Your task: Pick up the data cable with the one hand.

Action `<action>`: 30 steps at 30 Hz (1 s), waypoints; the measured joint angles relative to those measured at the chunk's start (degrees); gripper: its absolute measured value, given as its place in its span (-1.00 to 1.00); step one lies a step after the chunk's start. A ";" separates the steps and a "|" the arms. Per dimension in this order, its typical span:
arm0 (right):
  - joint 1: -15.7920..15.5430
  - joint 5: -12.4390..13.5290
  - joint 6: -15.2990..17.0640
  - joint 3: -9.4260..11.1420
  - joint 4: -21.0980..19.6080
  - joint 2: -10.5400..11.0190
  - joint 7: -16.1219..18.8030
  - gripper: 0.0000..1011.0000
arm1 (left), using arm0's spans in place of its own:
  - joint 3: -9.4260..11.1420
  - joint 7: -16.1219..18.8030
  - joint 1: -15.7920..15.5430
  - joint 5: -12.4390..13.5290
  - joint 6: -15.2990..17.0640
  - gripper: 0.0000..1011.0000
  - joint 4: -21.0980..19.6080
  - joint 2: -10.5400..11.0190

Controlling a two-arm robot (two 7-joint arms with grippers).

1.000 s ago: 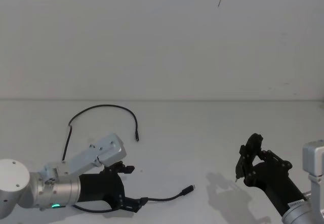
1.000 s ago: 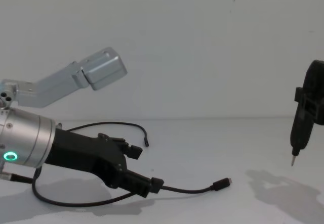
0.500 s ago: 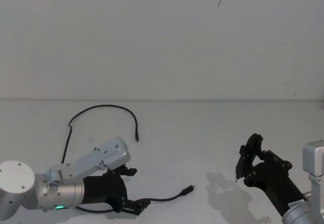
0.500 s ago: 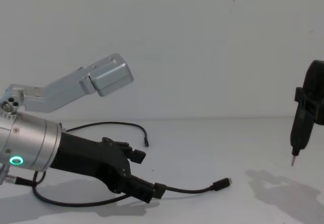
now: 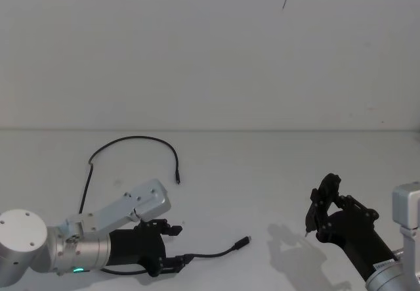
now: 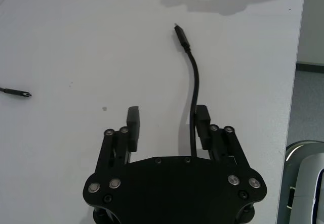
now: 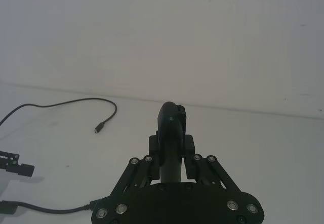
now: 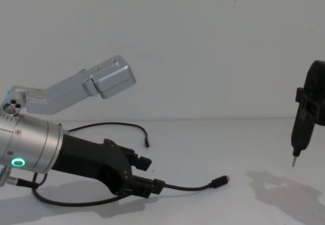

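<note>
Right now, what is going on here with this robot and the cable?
The left gripper sits low over the white table, with its jaws open around the data cable. The cable runs between them, close to one side, and is not yet clamped. The right gripper hangs off to the right, shut on a black metal-tipped tool, well apart from the cable.

We see bright, even light from overhead on the white table [image 8: 203,143] and wall [image 8: 177,42]. Under the left pincer [image 8: 151,174] lies a soft grey shadow [image 8: 76,197]. A paler shadow [image 8: 277,189] spreads below the right pincer [image 5: 328,205] and the black tool [image 8: 296,143] it clamps. Behind the left pincer a green ring light [image 8: 19,162] glows faintly.
</note>
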 joint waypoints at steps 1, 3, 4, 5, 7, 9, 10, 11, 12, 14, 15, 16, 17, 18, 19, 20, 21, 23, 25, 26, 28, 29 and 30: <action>0.00 0.00 0.00 0.00 0.00 0.00 0.00 -0.48 | 0.01 0.00 0.00 0.01 0.00 0.25 0.00 0.00; 0.00 0.00 0.00 0.00 0.00 0.00 0.00 -0.48 | 0.03 0.02 -0.02 0.04 0.00 0.15 0.02 -0.02; 0.00 0.00 0.00 0.00 0.00 0.00 0.00 -0.48 | 0.04 0.03 -0.02 0.05 0.00 0.07 0.03 -0.03; 0.00 0.00 0.00 0.00 0.00 0.00 0.00 -0.48 | 0.04 0.03 -0.03 0.06 0.00 -0.02 0.04 -0.03; 0.00 0.00 0.00 0.00 0.00 0.00 0.00 -0.48 | 0.05 0.04 -0.03 0.07 0.00 -0.18 0.04 -0.04; 0.00 0.00 0.00 0.00 0.00 0.00 0.00 -0.48 | 0.06 0.05 -0.05 0.08 0.00 -0.26 0.06 -0.06; 0.00 0.00 0.00 0.00 0.00 0.00 0.00 -0.48 | 0.08 0.05 -0.05 0.09 0.00 -0.37 0.07 -0.06; 0.00 0.00 0.00 0.00 0.00 0.00 0.00 -0.48 | 0.08 0.05 -0.05 0.10 0.00 -0.42 0.07 -0.07; 0.00 0.00 0.00 0.00 0.00 0.00 0.00 -0.48 | 0.09 0.05 -0.05 0.11 -0.01 -0.44 0.08 -0.07; 0.00 0.00 0.00 0.00 0.00 0.00 0.00 -0.48 | 0.10 0.05 -0.06 0.12 0.00 -0.57 0.08 -0.08; 0.00 0.00 0.00 0.00 0.00 0.00 0.00 -0.48 | 0.11 0.05 -0.06 0.13 0.00 -0.64 0.08 -0.09; 0.00 0.00 0.00 0.00 0.00 0.00 0.00 -0.48 | 0.12 0.05 -0.06 0.13 0.00 -0.68 0.09 -0.09; 0.00 0.00 0.00 0.00 0.00 0.00 0.00 -0.48 | 0.12 0.05 -0.06 0.14 0.00 -0.75 0.09 -0.09; 0.00 0.00 0.00 0.00 0.00 0.00 0.00 -0.48 | 0.12 0.05 -0.06 0.15 0.00 -0.81 0.08 -0.09; 0.00 0.00 0.00 0.00 0.00 0.00 0.00 -0.48 | 0.12 0.05 -0.06 0.15 0.00 -0.86 0.08 -0.09; 0.01 0.00 0.00 0.00 0.00 0.00 0.00 -0.48 | 0.12 0.05 -0.06 0.16 0.00 -0.89 0.08 -0.09; 0.00 0.00 0.00 0.00 0.00 0.00 0.00 -0.48 | 0.12 0.05 -0.06 0.16 0.00 -0.92 0.08 -0.09; 0.00 0.00 0.00 0.00 0.00 0.00 0.00 -0.48 | 0.12 0.05 -0.06 0.17 0.00 -0.93 0.08 -0.10; 0.00 0.00 0.00 0.00 0.00 0.00 0.00 -0.48 | 0.12 0.05 -0.06 0.17 0.00 -0.93 0.08 -0.10; 0.00 -0.01 0.00 0.00 0.00 0.00 0.00 -0.48 | 0.10 0.05 -0.04 0.17 0.00 -0.93 0.08 -0.10; 0.00 -0.01 0.00 0.01 0.00 0.00 0.01 -0.48 | -0.02 0.02 0.05 0.04 0.00 -0.93 -0.01 -0.08; 0.00 -0.04 0.00 0.02 -0.03 0.00 0.02 -0.48 | -0.10 0.01 0.13 -0.08 -0.01 -0.93 -0.11 -0.06; 0.00 -0.04 0.00 0.03 -0.06 0.02 0.04 -0.48 | -0.26 -0.03 0.26 -0.33 -0.07 -0.93 -0.25 -0.01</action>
